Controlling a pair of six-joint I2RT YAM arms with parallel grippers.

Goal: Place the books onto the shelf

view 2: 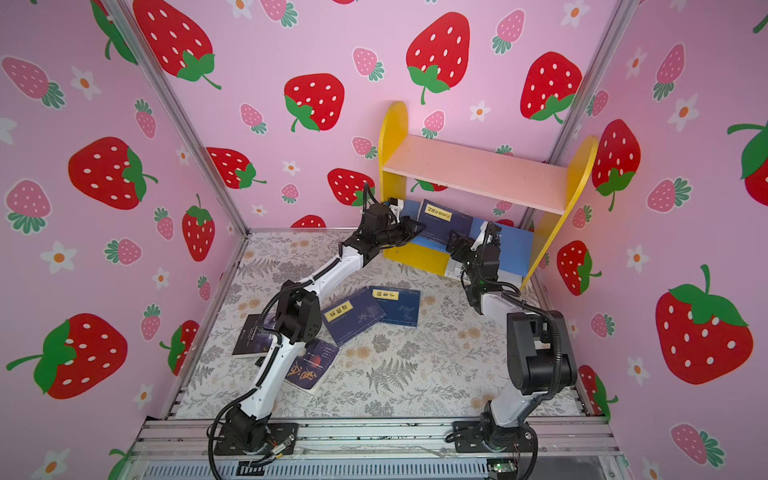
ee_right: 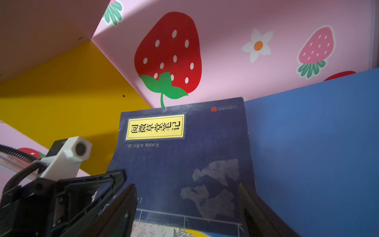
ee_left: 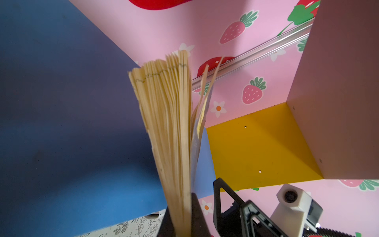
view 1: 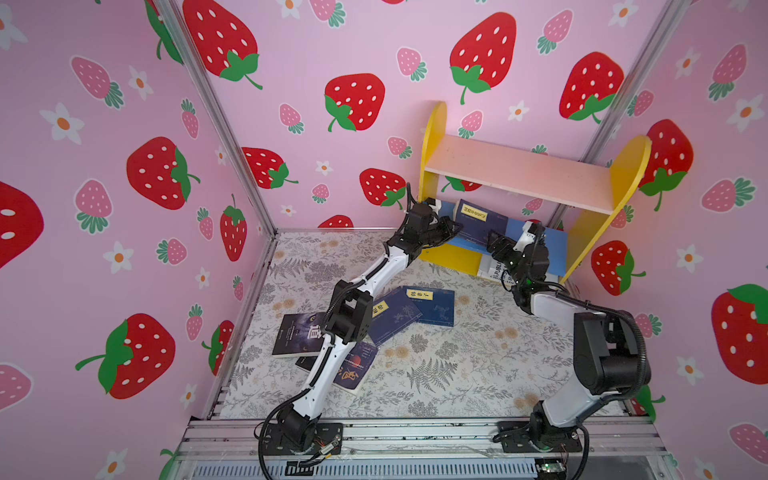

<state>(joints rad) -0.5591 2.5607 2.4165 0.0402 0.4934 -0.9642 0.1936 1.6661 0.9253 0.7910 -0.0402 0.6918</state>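
The shelf (view 1: 519,170) (view 2: 478,170) stands at the back right. A navy book with a yellow label (view 1: 482,224) (view 2: 444,222) (ee_right: 184,153) stands tilted on its blue lower board (ee_right: 307,133). My left gripper (view 1: 451,228) (ee_left: 181,207) is shut on that book's fanned page edge (ee_left: 170,123). My right gripper (view 1: 496,245) (ee_right: 187,190) is open, its fingers spread wide just in front of the cover; I cannot tell whether they touch it. Two more navy books (view 1: 430,305) (view 1: 390,316) and two dark ones (view 1: 299,332) (view 1: 353,370) lie on the floor.
A white book with black lettering (view 1: 494,270) sits low at the shelf's front, partly behind my right arm. The left arm's elbow (view 1: 349,316) hangs over the floor books. Strawberry-print walls close in at the back and both sides. A metal rail (view 1: 415,436) runs along the front.
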